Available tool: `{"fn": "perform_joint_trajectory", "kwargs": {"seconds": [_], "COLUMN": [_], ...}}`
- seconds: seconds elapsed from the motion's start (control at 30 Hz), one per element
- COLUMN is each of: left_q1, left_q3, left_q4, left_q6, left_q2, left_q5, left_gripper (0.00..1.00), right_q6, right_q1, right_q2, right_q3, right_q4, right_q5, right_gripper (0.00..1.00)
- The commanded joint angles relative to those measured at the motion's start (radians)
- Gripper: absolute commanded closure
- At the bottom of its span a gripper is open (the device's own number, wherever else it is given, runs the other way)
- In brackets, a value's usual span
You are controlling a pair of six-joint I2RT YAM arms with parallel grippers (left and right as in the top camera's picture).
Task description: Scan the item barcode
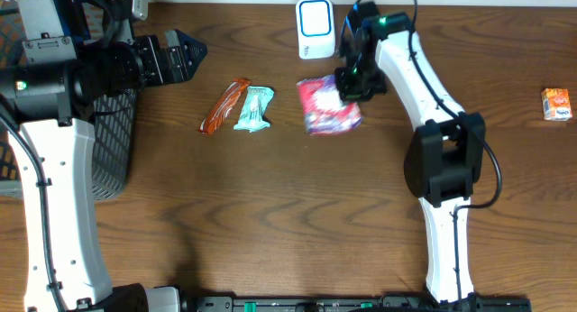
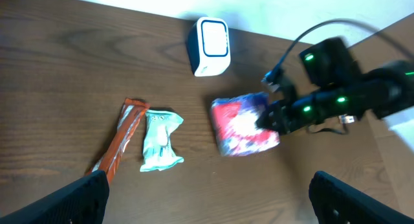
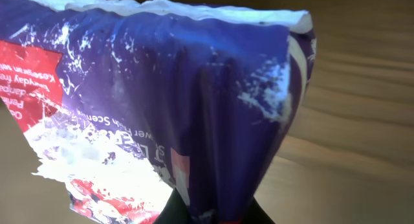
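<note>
packet cropped at frame edge, basket cut off left

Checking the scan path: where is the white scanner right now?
In the overhead view, the white scanner stands at the far edge of the table, near the middle, just behind the red-and-purple bag pinched by the right claw.

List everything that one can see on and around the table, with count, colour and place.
snack bag: 1, red, white and purple, table centre
barcode scanner: 1, white with blue screen, far edge behind the bag
bar wrapper: 1, orange-brown, left of centre
packet: 1, mint green, between wrapper and bag
small carton: 1, orange, far right
mesh basket: 1, black, left edge
table: 1, dark brown wood
left fingers: 2, black, open, above table
right fingers: 2, black, shut on snack bag
</note>
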Motion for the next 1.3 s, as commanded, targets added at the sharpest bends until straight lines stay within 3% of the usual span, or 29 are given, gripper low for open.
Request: {"fn": "perform_joint_trajectory", "kwargs": {"seconds": [0.0, 0.27, 0.63, 0.73, 0.83, 1.0, 1.13, 1.27], "left_q1": [0.002, 0.002, 0.002, 0.002, 0.002, 0.002, 0.002, 0.002], "left_q3": [0.004, 0.004, 0.004, 0.004, 0.004, 0.004, 0.004, 0.004], "left_q4": [-0.001, 0.000, 0.000, 0.000, -0.001, 0.000, 0.000, -0.001], "left_q6": [0.002, 0.002, 0.002, 0.002, 0.002, 0.002, 0.002, 0.002], "left_q2": [0.004, 0.004, 0.004, 0.004, 0.004, 0.004, 0.004, 0.004], "left_q5": [0.010, 0.010, 0.010, 0.010, 0.010, 0.010, 0.010, 0.010], "left_gripper": [0.02, 0.02, 0.02, 0.02, 0.02, 0.02, 0.02, 0.02], "right_q6": [0.113, 0.169, 0.088, 0.115, 0.116, 0.113, 0.113, 0.090], "right_q1": [0.024, 0.055, 0.062, 0.099, 0.149, 0.236, 0.298, 0.333], "right_q2": [-0.061, -0.059, -0.059, -0.059, -0.059, -0.059, -0.059, -0.060], "right_q3": [0.085, 0.040, -0.121, -0.124, -0.124, -0.124, -0.123, -0.097], "right_q4": [-0.044, -0.084, -0.079, -0.077, -0.054, 0.037, 0.151, 0.203], "right_q5": [0.412, 0.821, 0.869, 0.852, 0.814, 0.645, 0.474, 0.383], "right_gripper": [0.99, 0.99, 0.99, 0.89, 0.69, 0.61, 0.61, 0.49]}}
